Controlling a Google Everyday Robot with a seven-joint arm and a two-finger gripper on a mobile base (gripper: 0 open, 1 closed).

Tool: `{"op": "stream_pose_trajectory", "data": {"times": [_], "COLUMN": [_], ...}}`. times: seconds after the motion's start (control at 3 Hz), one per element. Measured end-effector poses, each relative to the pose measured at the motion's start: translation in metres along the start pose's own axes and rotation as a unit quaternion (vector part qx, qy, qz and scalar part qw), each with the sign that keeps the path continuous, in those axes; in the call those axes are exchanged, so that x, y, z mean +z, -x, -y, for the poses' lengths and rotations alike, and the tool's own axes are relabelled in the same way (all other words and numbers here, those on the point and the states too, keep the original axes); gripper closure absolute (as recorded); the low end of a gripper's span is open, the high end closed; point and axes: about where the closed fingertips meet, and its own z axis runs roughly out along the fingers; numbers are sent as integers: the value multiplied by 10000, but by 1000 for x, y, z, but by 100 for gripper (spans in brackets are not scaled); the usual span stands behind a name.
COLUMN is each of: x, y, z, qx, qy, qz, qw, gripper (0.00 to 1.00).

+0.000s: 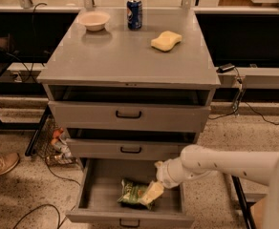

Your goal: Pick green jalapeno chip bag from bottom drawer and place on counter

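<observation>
The bottom drawer [85, 191] is pulled right out toward the near side, a deep grey metal box with a small black handle on its front lip. The green jalapeno chip bag [133, 193] lies crumpled on the drawer floor, glossy and crinkly with pale edges, roughly in the middle. The gripper [154, 192] is down inside the drawer, right up against the bag's right end, on a smooth, rounded white arm [225, 162] that comes in from the right. Honestly can't tell whether it's clamped on the bag or spread apart, since the pale tip just blends into the bag edge. The two shallower drawers above sit slightly ajar. Up on the counter [125, 61], which is flat, matte grey, there's a pale round bowl [94, 20] far left, a blue soda can [134, 14] beside it and a lumpy yellow sponge [166, 40] to the right
</observation>
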Motion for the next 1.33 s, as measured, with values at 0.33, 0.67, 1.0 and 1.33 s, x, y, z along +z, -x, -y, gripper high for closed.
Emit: {"op": "stream_pose_trajectory", "data": {"times": [0.33,0.67,1.0,1.33], "x": [52,91,120,146], "y": [-37,-67,-86,-96], "z": [7,25,54,81], "qx": [311,556,753,830], "qy": [100,-40,-409,-708], "qz": [-230,-175,-107,-107], "qw": [9992,9983,9963,9940], "gripper": [0,0,0,0]}}
